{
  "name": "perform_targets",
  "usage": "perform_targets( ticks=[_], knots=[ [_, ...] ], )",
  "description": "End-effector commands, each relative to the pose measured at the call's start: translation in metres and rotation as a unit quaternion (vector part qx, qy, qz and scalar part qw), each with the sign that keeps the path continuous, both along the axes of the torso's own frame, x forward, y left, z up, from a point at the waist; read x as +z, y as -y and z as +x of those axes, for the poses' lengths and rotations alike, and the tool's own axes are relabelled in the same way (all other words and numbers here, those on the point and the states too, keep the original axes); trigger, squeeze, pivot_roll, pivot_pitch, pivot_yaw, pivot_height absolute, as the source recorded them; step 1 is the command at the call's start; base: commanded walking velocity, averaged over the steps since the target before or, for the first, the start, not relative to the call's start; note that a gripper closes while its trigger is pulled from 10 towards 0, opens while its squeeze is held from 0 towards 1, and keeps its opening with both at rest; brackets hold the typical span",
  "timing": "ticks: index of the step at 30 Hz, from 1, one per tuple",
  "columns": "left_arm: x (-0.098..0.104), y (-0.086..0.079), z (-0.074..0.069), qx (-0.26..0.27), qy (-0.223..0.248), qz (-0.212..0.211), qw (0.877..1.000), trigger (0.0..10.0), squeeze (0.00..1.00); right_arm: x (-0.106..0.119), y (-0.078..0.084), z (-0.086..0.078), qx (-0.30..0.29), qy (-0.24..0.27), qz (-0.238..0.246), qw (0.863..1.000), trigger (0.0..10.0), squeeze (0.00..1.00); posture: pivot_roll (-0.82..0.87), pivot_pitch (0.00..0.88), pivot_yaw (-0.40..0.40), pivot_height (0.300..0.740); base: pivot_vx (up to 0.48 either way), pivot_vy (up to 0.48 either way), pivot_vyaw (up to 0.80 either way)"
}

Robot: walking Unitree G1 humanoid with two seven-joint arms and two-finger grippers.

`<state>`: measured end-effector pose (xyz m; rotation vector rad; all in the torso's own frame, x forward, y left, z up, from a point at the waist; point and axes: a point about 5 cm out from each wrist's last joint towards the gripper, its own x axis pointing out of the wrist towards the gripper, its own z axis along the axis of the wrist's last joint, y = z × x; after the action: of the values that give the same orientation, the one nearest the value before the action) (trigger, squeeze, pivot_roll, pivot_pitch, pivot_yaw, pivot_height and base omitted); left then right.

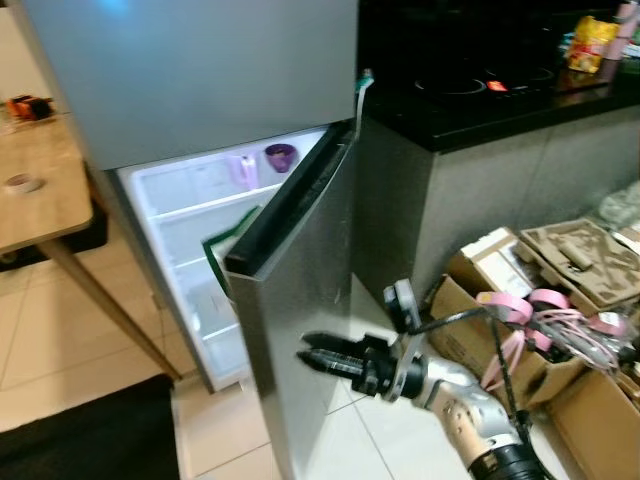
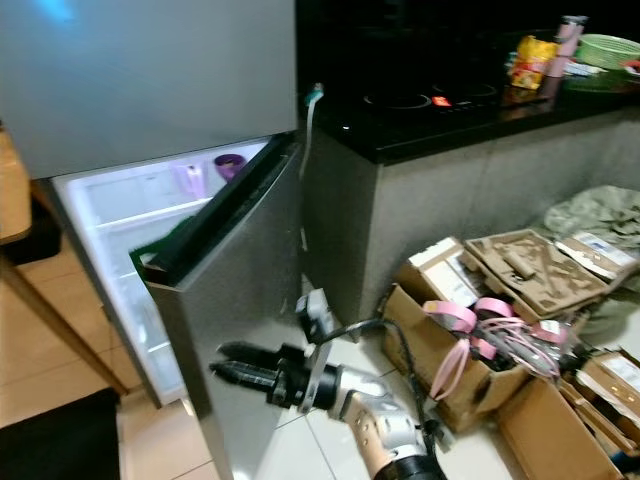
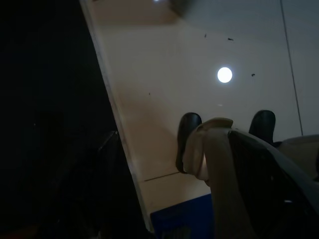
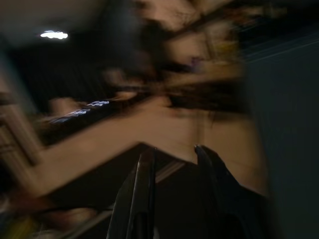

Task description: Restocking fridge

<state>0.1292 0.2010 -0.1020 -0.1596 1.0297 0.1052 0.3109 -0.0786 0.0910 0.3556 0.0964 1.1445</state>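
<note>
One fridge fills the scene from 9 to 12 o'clock, its lower door swung half open at centre. The door looks heavy, stiff and slick; its dark top edge is likely the best hold. One right end effector sits at 6 o'clock against the door face, fingers narrow, empty. One purple cup and one green packet sit inside.

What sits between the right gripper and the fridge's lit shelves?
The open fridge door: the right gripper is at its outer face, the shelves behind it, in both eye views.
</note>
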Motion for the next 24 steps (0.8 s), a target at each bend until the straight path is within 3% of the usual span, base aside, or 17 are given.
perform_targets(
  ticks=[1,3,5,6,7,8,10,11,12,13,14,15,17,18,20,21,24],
  knots=[
    [-0.001,0.000,-0.002,0.001,-0.004,0.002,1.000,10.0,0.00,-0.040,0.037,-0.001,-0.120,-0.057,-0.083,0.988,10.0,0.00,-0.10,0.035,0.003,0.734,0.000,0.000,0.00],
    [-0.001,0.000,-0.002,0.001,-0.004,0.002,1.000,10.0,0.00,-0.066,0.068,-0.011,-0.195,-0.106,-0.152,0.963,10.0,0.00,-0.10,0.033,0.000,0.734,0.000,0.000,0.00],
    [-0.001,0.000,-0.002,0.001,-0.005,0.002,1.000,10.0,0.00,-0.073,0.076,-0.015,-0.211,-0.120,-0.172,0.955,10.0,0.00,-0.10,0.033,0.000,0.734,0.000,0.000,0.00],
    [-0.001,0.000,-0.002,0.001,-0.005,0.002,1.000,10.0,0.00,-0.083,0.088,-0.024,-0.230,-0.143,-0.199,0.942,10.0,0.00,-0.10,0.033,0.000,0.734,0.000,0.000,0.00],
    [-0.001,0.001,-0.002,0.001,-0.005,0.002,1.000,10.0,0.00,-0.097,0.104,-0.038,-0.259,-0.184,-0.229,0.920,10.0,0.00,-0.10,0.031,-0.004,0.734,0.000,0.000,0.00],
    [-0.001,0.001,-0.002,0.001,-0.005,0.002,1.000,10.0,0.00,-0.097,0.104,-0.038,-0.259,-0.184,-0.229,0.920,10.0,0.00,-0.10,0.031,-0.004,0.734,0.000,0.000,0.00],
    [-0.001,0.002,-0.002,0.002,-0.004,0.000,1.000,10.0,0.00,-0.120,0.129,-0.065,-0.301,-0.245,-0.278,0.879,10.0,0.00,-0.10,0.031,-0.004,0.734,0.000,0.000,0.78],
    [-0.001,0.002,-0.002,0.002,-0.004,0.000,1.000,10.0,0.00,-0.120,0.129,-0.065,-0.301,-0.245,-0.278,0.879,10.0,0.00,-0.10,0.031,-0.004,0.734,0.000,0.000,0.78],
    [-0.001,0.002,-0.002,0.002,-0.004,0.000,1.000,10.0,0.00,-0.131,0.140,-0.081,-0.314,-0.275,-0.296,0.859,10.0,0.00,-0.10,0.028,-0.007,0.734,0.000,0.000,0.77],
    [-0.001,0.002,-0.002,0.002,-0.004,0.000,1.000,10.0,0.00,-0.131,0.140,-0.081,-0.314,-0.275,-0.296,0.859,10.0,0.00,-0.10,0.028,-0.007,0.734,0.000,0.000,0.77],
    [-0.001,0.003,-0.002,0.001,-0.005,-0.001,1.000,10.0,0.00,-0.141,0.150,-0.098,-0.326,-0.302,-0.312,0.840,10.0,0.00,-0.10,0.026,-0.007,0.734,0.000,0.000,0.77],
    [-0.001,0.003,-0.002,0.001,-0.005,-0.001,1.000,10.0,0.00,-0.141,0.150,-0.098,-0.326,-0.302,-0.312,0.840,10.0,0.00,-0.10,0.026,-0.007,0.734,0.000,0.000,0.77],
    [-0.001,0.004,-0.001,0.000,-0.005,-0.001,1.000,10.0,0.00,-0.154,0.163,-0.123,-0.344,-0.337,-0.333,0.811,10.0,0.00,-0.10,0.022,-0.007,0.734,0.000,0.000,0.77],
    [-0.001,0.004,-0.001,0.000,-0.005,-0.001,1.000,10.0,0.00,-0.154,0.163,-0.123,-0.344,-0.337,-0.333,0.811,10.0,0.00,-0.10,0.022,-0.007,0.734,0.000,0.000,0.77],
    [-0.001,0.004,-0.002,-0.009,-0.008,0.001,1.000,10.0,0.00,-0.164,0.170,-0.144,-0.351,-0.362,-0.355,0.787,10.0,0.00,-0.11,0.018,-0.004,0.734,0.000,0.000,0.77],
    [-0.001,0.004,-0.002,-0.009,-0.008,0.001,1.000,10.0,0.00,-0.164,0.170,-0.144,-0.351,-0.362,-0.355,0.787,10.0,0.00,-0.11,0.018,-0.004,0.734,0.000,0.000,0.77],
    [-0.001,0.004,-0.001,-0.017,-0.009,0.004,1.000,10.0,0.00,-0.173,0.174,-0.164,-0.355,-0.389,-0.381,0.760,10.0,0.00,-0.10,0.007,-0.006,0.734,0.000,0.000,0.77]
  ],
)
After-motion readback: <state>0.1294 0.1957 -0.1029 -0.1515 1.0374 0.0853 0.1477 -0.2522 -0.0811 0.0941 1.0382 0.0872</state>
